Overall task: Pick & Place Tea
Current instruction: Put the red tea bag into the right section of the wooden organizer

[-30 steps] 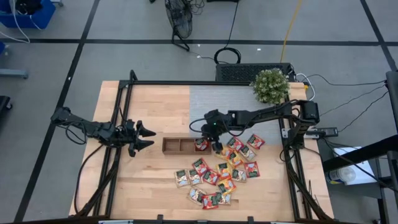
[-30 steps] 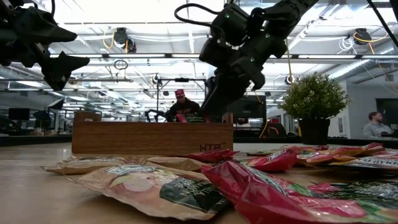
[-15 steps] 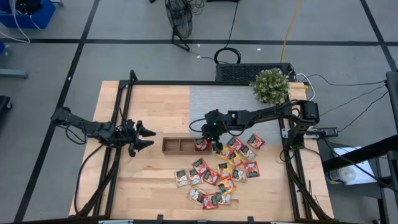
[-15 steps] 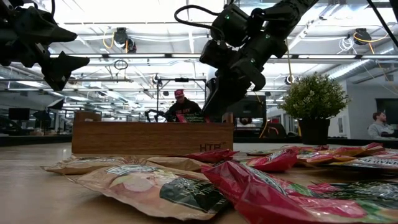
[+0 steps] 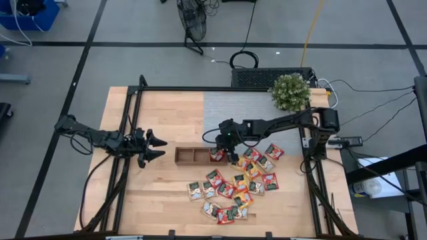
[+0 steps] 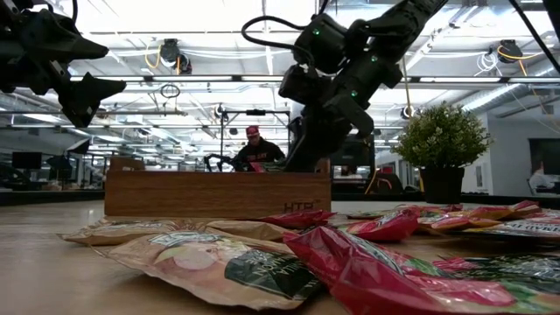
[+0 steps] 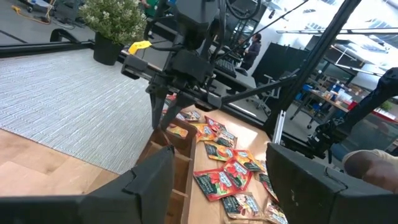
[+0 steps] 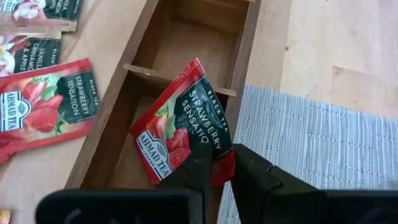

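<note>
A red strawberry tea sachet (image 8: pixel 183 137) stands tilted over the right end compartment of the long wooden tray (image 5: pixel 190 155). My right gripper (image 8: pixel 222 158) is shut on it and reaches in from the table's right (image 5: pixel 225 153). Many more sachets, red, orange and green-and-white, lie flat on the wood in front of the tray (image 5: pixel 237 187). Beyond the tray's left end, my left gripper (image 5: pixel 157 147) hovers open above the table with nothing between its fingers. My right gripper pinches the red sachet by one edge (image 8: pixel 214 163), next to the printed word "Sensation", between its two fingers (image 8: pixel 200 171). The fingers slant down from the table's right side. The sachet sits tilted with its face showing, over the tray's end compartment; whether its low corner rests on the tray floor I cannot tell.
A grey woven mat (image 5: pixel 233 107) covers the table's far right, with a potted plant (image 5: pixel 289 92) at its far corner. The tray's other two compartments (image 8: pixel 205 12) show bare wood. A black frame runs around the table (image 5: pixel 200 89). People sit in the room behind (image 6: pixel 254 144).
</note>
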Action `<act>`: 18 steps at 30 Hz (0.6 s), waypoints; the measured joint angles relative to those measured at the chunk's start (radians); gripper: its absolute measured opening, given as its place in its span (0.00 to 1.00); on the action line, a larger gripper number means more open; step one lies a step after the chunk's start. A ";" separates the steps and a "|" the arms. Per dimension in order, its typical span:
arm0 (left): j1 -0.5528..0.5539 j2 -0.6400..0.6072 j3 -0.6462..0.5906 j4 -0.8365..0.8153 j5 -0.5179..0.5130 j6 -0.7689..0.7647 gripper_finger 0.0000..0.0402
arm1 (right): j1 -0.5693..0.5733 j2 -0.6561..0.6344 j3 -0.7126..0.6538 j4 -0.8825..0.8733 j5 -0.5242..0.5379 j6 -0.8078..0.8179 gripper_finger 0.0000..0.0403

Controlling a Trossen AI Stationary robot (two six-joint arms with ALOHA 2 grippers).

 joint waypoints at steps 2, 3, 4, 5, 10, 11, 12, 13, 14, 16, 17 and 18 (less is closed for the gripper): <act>0.000 0.000 0.000 0.000 0.000 0.000 0.62 | 0.000 -0.003 0.000 0.002 0.000 0.000 0.07; 0.000 0.000 0.000 0.000 0.000 0.000 0.62 | 0.000 -0.007 0.000 0.002 0.000 0.000 0.04; 0.000 0.000 0.000 0.000 0.000 0.000 0.62 | 0.000 -0.011 0.000 -0.003 0.000 0.000 0.02; 0.000 0.000 0.000 0.000 0.000 0.000 0.62 | 0.001 -0.015 0.000 -0.006 0.000 0.000 0.01; 0.000 0.000 0.000 0.000 0.000 0.000 0.62 | 0.042 -0.051 0.000 -0.004 0.030 0.061 0.00; 0.000 0.000 0.000 0.000 0.000 0.000 0.62 | 0.060 -0.061 0.000 -0.004 0.063 0.072 0.00; 0.000 0.000 0.000 0.000 0.000 0.000 0.62 | 0.083 -0.072 0.000 -0.007 0.115 0.075 0.00; 0.000 0.000 0.000 0.000 0.000 0.000 0.62 | 0.107 -0.081 0.000 -0.009 0.181 0.076 0.00; 0.000 0.000 0.000 0.000 0.000 0.000 0.62 | 0.132 -0.089 0.000 -0.014 0.254 0.076 0.00; 0.000 0.000 0.000 0.000 0.000 0.000 0.62 | 0.186 -0.097 0.000 -0.018 0.412 0.097 0.00; 0.000 0.000 0.000 0.000 0.000 0.000 0.62 | 0.210 -0.099 0.000 -0.018 0.483 0.119 0.00; 0.000 0.000 0.000 0.000 0.000 0.000 0.62 | 0.234 -0.099 -0.002 -0.016 0.545 0.141 0.00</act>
